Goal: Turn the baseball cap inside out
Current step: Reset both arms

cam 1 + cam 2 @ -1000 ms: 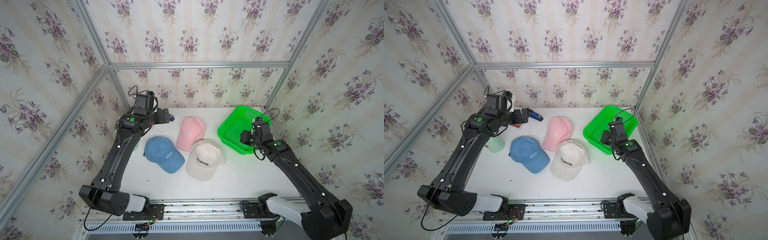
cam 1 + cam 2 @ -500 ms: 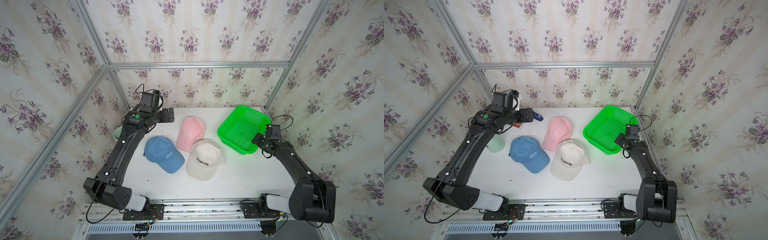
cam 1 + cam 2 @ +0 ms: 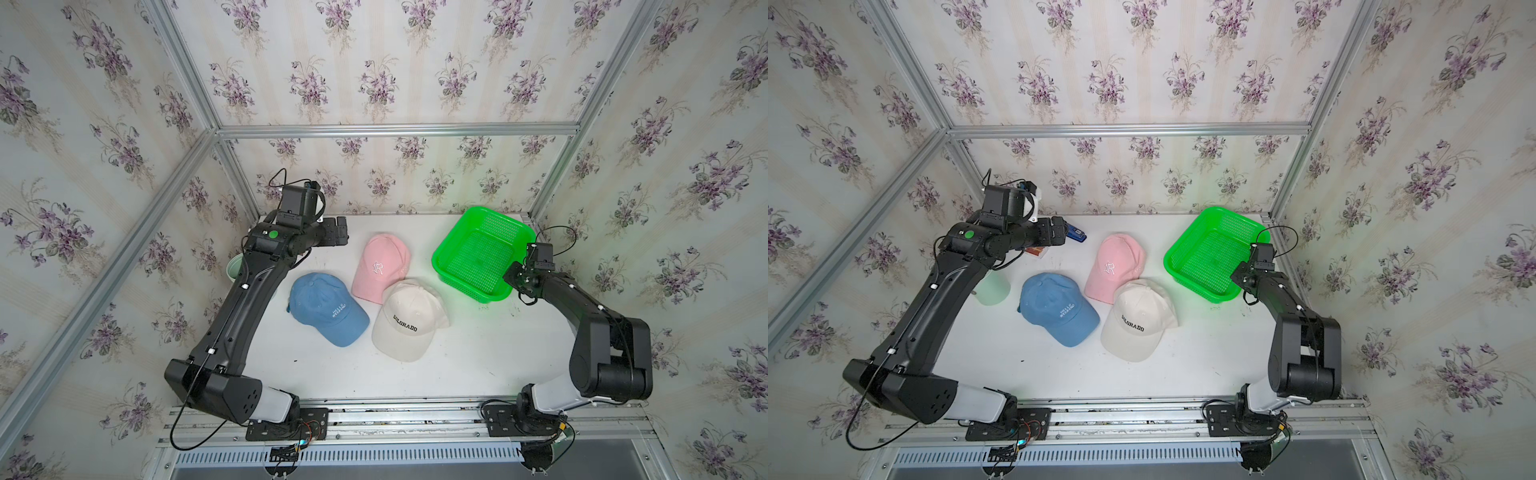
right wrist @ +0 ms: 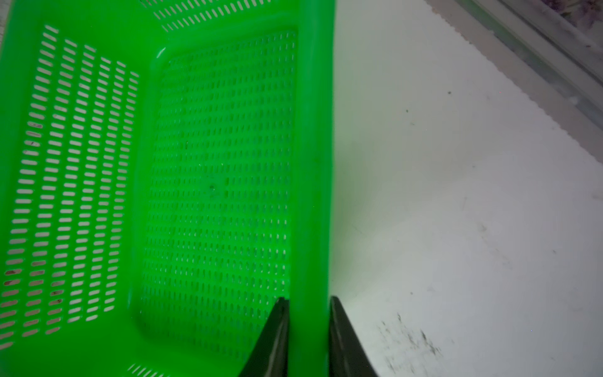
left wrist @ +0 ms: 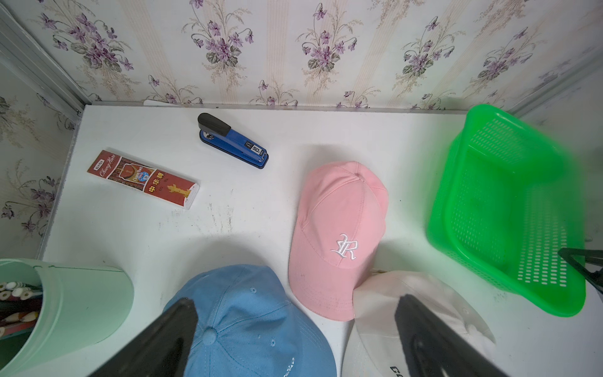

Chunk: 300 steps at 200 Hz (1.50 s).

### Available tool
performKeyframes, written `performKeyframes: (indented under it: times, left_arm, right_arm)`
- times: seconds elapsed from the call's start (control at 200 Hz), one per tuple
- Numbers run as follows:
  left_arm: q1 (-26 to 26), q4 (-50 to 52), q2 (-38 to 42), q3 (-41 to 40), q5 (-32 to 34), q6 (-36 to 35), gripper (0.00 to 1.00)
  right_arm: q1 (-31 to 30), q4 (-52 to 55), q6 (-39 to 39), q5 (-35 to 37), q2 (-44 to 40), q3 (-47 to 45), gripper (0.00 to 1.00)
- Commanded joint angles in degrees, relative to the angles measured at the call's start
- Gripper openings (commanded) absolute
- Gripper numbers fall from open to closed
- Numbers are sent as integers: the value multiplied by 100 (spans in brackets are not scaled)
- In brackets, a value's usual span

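Note:
Three baseball caps lie crown up and close together mid-table: a blue one [image 3: 328, 309], a pink one [image 3: 382, 268] and a cream one [image 3: 409, 320] marked COLORADO. My left gripper [image 3: 343, 232] hangs open above the back left of the table, well above the caps. In its wrist view the left gripper [image 5: 295, 298] holds nothing, with the blue cap [image 5: 248, 320] and cream cap [image 5: 378, 293] below its fingers. My right gripper [image 4: 308, 303] is shut on the rim of the green basket [image 4: 313, 163], one finger inside and one outside. No gripper touches a cap.
The green basket [image 3: 440, 266] stands at the back right and looks blurred in the left wrist view. A blue stapler [image 5: 233, 140] and a red box [image 5: 143, 178] lie at the back left. A mint cup [image 3: 992, 289] of pencils stands under my left arm.
My right arm has folded back and its jaws have closed onto the basket's near right rim. My left gripper has swung slightly to the right, still open.

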<state>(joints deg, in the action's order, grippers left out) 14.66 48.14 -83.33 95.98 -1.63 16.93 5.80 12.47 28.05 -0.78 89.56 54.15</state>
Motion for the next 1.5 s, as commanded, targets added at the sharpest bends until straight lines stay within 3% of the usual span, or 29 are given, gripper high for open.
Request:
performKeyframes:
  times: [0.0, 0.155, 0.275, 0.335, 0.36, 0.385, 0.405, 0.654, 0.884, 1.049, 1.214, 1.494]
  left_arm:
    - [-5, -90, -4, -20, 49, -56, 99]
    - [-1, 28, -2, -99, 190, -118, 99]
    - [-82, 112, 0, -220, 330, -128, 99]
    - [-246, 155, 15, -296, 275, -18, 99]
    - [-308, 167, 33, -341, 261, 18, 99]
    - [-383, 152, 57, -393, 260, 34, 99]
    - [-451, 147, 81, -440, 260, 22, 99]
    - [-1004, 21, 400, -972, 832, -240, 99]
    - [-1320, -1162, 693, -2225, 1385, -864, 99]
    - [-1474, -2272, 788, -3258, 1347, -1193, 99]
    - [-1482, -3816, 1026, -4405, 1342, -1690, 99]
    - [-1579, -5241, 817, -5293, 1225, -1759, 99]
  right_arm:
    - [0, -341, 70, 58, 330, 299, 22]
    - [-2, -489, 50, 58, 739, 786, 24]
    - [0, -524, -162, -29, 923, 1085, 42]
    - [0, -639, -356, -155, 815, 1055, 55]
    - [-7, -704, -446, -193, 709, 988, 71]
    - [-13, -784, -511, -203, 567, 896, 94]
    - [-18, -832, -547, -216, 437, 816, 99]
    - [-126, -996, -1033, -35, -1279, -106, 100]
    - [-360, -2676, -1798, 404, -2522, -1563, 100]
    - [-358, -3865, -2167, 399, -2569, -2403, 100]
    - [-360, -5409, -2018, 689, -2159, -3292, 100]
    - [-914, -7612, -2463, 1351, -1123, -4128, 100]
